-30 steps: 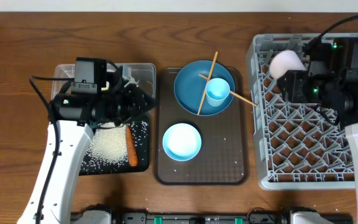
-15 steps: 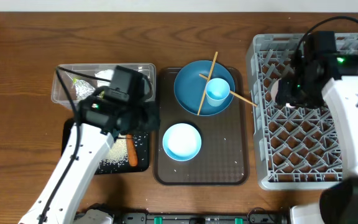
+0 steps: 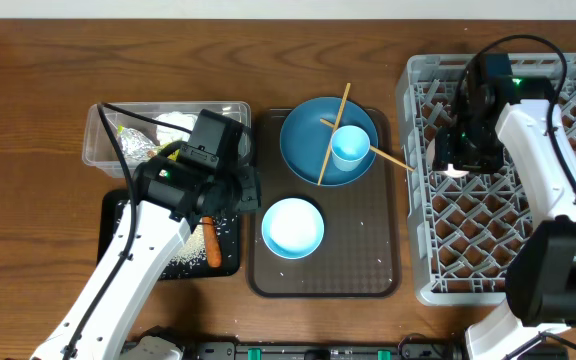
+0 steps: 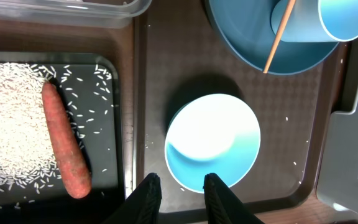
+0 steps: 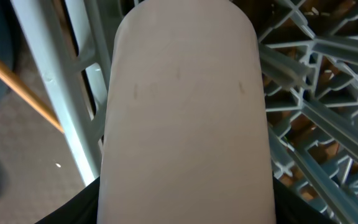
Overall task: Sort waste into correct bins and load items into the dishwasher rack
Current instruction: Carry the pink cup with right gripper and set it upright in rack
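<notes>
1. At right edge of desk: dishwasher rack (image 3: 473,245), grey, pegged. R gripper (image 3: 455,166) sits low over the rack side facing desk centre, toward far edge.
2. R tool: closed on small pink cup (image 5: 185,112), judged from dark fingers flanking cup at bottom of wrist view. Cup fills frame, rack lattice just behind.
3. Step in hand (est.): seat cup in rack. To do well: lower straight, keep cup betw pegs not atop one, release only once it rests steady.
4. L gripper (image 4: 182,182): narrow gap, empty, above left edge of brown tray, left of pale blue bowl (image 4: 213,143), desk centre.
5. Left edge: carrot (image 4: 64,140) + rice (image 4: 8,118) in black tray (image 4: 104,155); clear tub (image 3: 98,150) behind, toward far edge.
6. View diffs: overhead gives both arms + rack layout, but cup is a mere pale spot under the wrist. R wrist gives cup close, not its mouth or base. L wrist alone shows the finger gap.
</notes>
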{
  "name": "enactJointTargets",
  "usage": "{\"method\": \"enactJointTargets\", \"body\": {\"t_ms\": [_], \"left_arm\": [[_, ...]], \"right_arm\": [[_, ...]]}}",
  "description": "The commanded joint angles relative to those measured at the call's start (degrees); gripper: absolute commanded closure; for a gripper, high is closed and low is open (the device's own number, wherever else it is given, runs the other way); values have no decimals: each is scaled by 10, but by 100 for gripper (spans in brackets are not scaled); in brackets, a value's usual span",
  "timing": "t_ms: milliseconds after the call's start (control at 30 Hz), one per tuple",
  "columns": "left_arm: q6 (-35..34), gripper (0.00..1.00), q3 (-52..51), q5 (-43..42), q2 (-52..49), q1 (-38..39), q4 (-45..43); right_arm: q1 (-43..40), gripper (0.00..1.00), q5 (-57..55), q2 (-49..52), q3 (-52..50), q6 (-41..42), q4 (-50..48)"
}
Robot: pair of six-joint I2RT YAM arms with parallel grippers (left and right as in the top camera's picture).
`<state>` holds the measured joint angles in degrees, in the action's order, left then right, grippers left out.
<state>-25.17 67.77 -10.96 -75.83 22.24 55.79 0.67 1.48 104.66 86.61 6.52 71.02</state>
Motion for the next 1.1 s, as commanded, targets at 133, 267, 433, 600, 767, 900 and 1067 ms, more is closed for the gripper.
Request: {"method": "enactJointTargets", "body": {"t_ms": [133,267,433,600,767,900,1067], "left_arm": [[10,71,7,19,2,2,3],[12,69,7,27,2,2,3],[12,69,7,27,4,2,2],[12,69,7,27,11,4,-21],[12,69,7,36,15,19,-33],[12,69,7,72,15,17,-23],[11,69,7,72,15,-5,-5]], "right_arm": [[-3,18,-6,14,7,-28,3],[-3,2,-6,14,7,-34,2],[-9,6,-6,9,32,-37,11],[-15,7,13,-4,104,-59,75],[-13,15,136,-40,145,-116,98],[-5,28,196,-69,146,-139,91],[42,45,243,-76,139,-65,93]]}}
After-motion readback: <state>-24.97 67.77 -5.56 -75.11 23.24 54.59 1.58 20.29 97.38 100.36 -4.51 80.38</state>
